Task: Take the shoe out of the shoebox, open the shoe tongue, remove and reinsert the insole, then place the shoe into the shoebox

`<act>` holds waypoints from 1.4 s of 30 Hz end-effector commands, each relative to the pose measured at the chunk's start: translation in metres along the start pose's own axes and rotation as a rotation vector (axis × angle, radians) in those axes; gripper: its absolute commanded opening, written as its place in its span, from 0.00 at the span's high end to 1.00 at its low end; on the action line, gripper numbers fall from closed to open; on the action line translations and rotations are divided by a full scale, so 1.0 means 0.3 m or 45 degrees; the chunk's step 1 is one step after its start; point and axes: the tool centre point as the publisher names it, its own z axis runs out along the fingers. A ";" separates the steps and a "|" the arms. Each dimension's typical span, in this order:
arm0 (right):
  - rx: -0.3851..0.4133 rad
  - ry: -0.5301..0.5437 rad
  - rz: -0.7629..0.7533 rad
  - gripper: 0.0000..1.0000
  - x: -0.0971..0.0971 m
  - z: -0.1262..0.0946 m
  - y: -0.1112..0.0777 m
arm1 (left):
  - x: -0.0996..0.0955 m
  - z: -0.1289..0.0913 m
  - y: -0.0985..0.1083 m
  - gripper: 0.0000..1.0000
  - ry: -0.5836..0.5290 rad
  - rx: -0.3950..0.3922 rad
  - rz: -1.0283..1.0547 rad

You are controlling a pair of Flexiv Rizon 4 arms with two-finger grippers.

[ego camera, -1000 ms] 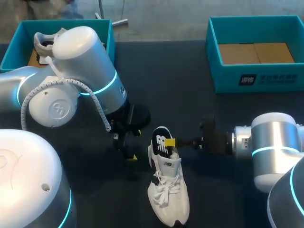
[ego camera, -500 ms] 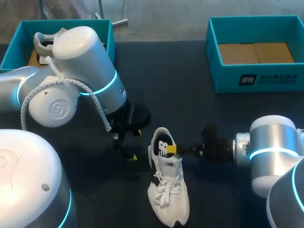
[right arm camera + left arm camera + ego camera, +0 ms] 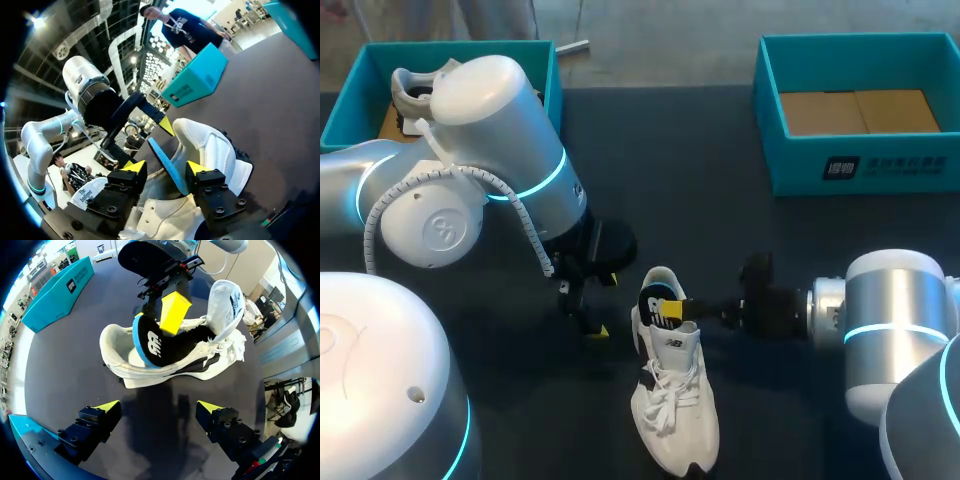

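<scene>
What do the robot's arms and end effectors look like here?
The left arm and right arm are rounded white-and-silver shells with glowing cyan rings. A white ribbed cable loops beside the left arm. The left end effector and right end effector are black, bolted blocks with yellow tips.

A dark table (image 3: 700, 150) is carrying three things directly on its surface. A white shoe (image 3: 675, 400) is resting on its sole close to the near edge, around the middle — toe pointing toward that edge, heel toward the far side. A teal left shoebox (image 3: 350, 100) is sitting at the far left corner and a matching right shoebox (image 3: 910, 165) at the far right — the two well apart.
</scene>
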 end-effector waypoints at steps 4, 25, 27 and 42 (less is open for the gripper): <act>-0.009 -0.002 -0.021 0.50 0.001 -0.004 0.022 | 0.001 0.000 0.000 0.00 -0.001 -0.002 -0.001; 0.058 -0.115 0.161 1.00 -0.077 0.001 -0.020 | 0.001 0.000 0.000 0.00 -0.001 -0.002 -0.001; 0.064 -0.135 0.177 1.00 -0.078 -0.002 -0.036 | 0.001 0.000 0.000 0.00 -0.001 -0.002 -0.001; -0.007 -0.105 0.050 0.00 -0.027 -0.019 -0.011 | 0.001 0.000 0.000 0.00 -0.001 -0.002 -0.001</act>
